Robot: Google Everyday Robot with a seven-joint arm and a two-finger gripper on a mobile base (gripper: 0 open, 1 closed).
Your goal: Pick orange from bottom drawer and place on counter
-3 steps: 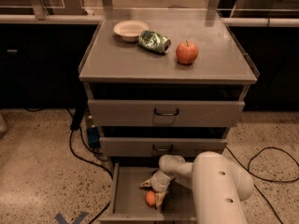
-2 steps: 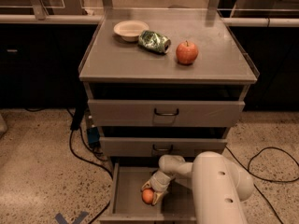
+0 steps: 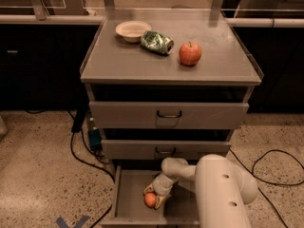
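The orange (image 3: 150, 200) lies low inside the open bottom drawer (image 3: 129, 190), near the middle of its grey floor. My gripper (image 3: 154, 198) reaches down into the drawer from the right, and its fingers close around the orange, one behind it and one in front. The white arm (image 3: 218, 189) covers the drawer's right part. The counter (image 3: 137, 63), the grey cabinet top, is above.
On the counter stand a white bowl (image 3: 132, 30), a crushed green can (image 3: 156, 42) and a red apple (image 3: 190, 53). The two upper drawers (image 3: 168, 114) are shut. Black cables (image 3: 78, 148) run over the speckled floor left and right of the cabinet.
The orange has shifted slightly to the left in the drawer, and the fingers have settled around the fruit. The rest is unchanged.
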